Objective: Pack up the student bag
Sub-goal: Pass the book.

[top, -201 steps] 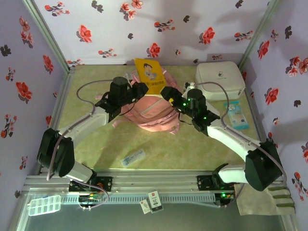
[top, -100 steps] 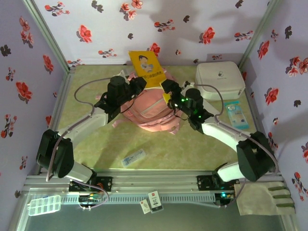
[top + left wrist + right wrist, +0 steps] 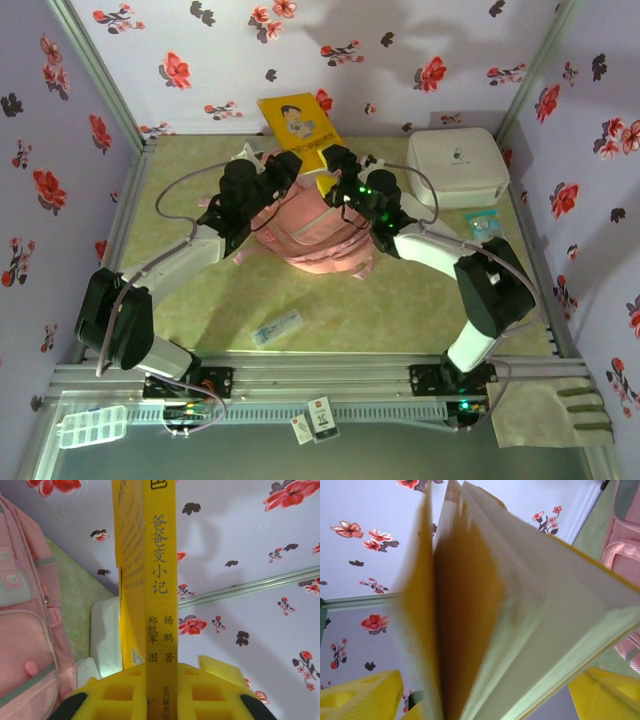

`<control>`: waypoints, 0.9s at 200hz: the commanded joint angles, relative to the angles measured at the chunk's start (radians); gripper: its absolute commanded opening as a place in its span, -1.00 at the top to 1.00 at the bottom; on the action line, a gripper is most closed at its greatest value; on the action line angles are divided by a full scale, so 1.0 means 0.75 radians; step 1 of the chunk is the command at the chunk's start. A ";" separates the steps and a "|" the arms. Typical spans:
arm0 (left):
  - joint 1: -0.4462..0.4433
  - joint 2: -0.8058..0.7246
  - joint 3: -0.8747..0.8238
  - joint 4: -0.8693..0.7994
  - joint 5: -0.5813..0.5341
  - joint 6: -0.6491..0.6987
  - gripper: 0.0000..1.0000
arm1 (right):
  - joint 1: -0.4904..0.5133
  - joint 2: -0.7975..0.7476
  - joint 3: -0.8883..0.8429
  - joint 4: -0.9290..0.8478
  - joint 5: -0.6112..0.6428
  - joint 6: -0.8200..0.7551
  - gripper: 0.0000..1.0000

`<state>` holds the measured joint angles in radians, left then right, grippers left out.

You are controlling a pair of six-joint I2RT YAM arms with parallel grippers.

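Since a second ago the yellow book (image 3: pixel 298 132) has risen toward the table's (image 3: pixel 420 300) far edge, and the right arm has folded in beside it. The left gripper (image 3: pixel 287 172) is clamped on the book's spine; the right gripper (image 3: pixel 335 165) stands spread wide around its page edge. The student bag (image 3: pixel 310 228) lies just below them, nearer the far edge; soft and floppy, it would likely sag, so its zip rim seems the best hold.

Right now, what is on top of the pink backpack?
A yellow book, held upright over its far end by the left gripper, the open right gripper around its pages. The arms cover the backpack's top, so its opening is hidden.
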<state>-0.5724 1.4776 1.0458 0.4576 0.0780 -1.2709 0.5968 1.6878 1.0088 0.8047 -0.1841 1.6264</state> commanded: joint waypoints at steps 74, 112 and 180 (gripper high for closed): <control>-0.001 -0.064 -0.028 0.110 -0.025 -0.007 1.00 | 0.005 0.056 0.064 0.264 0.081 -0.021 0.13; 0.010 -0.085 -0.030 -0.001 -0.027 0.021 0.82 | 0.006 -0.016 0.049 0.116 0.098 -0.138 0.83; -0.007 -0.140 0.070 -0.666 -0.022 0.530 -0.65 | -0.079 -0.299 -0.077 -0.297 0.126 -0.528 1.00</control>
<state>-0.5705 1.4078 1.0657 0.1562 0.0704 -1.0943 0.5762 1.5795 0.9737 0.6579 -0.1249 1.4025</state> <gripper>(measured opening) 0.769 0.144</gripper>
